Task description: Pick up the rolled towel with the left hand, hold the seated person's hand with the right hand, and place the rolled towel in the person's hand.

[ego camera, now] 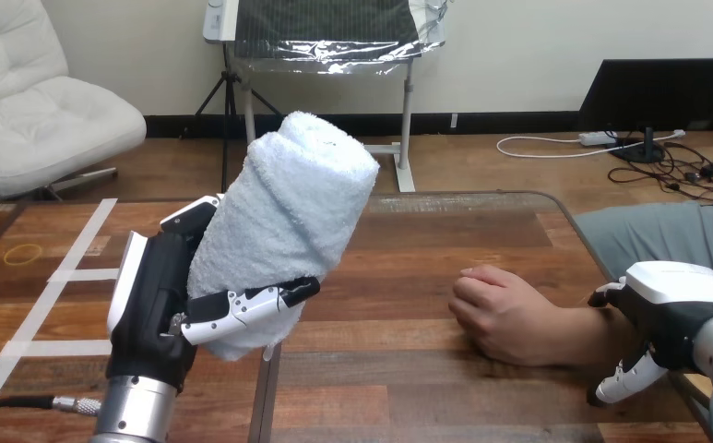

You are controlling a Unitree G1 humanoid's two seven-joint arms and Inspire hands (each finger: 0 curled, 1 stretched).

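Note:
My left hand (154,305) is raised over the table's left half and shut on the rolled white towel (288,221). The towel stands tilted, its top leaning right, with my fingers (251,306) wrapped across its lower front. The person's hand (505,314) rests on the table at the right as a loose fist, knuckles toward the left. My right hand (671,309) sits over the person's forearm (578,341) just behind the wrist. Its fingers are on the far side and its fairly straight thumb (624,378) on the near side, not curled round it. I cannot tell whether they touch.
The wooden table (408,268) has a seam running down from under the towel. White tape lines (66,272) and a yellow ring (23,254) mark its left part. Its right edge (583,240) runs beside the person's lap.

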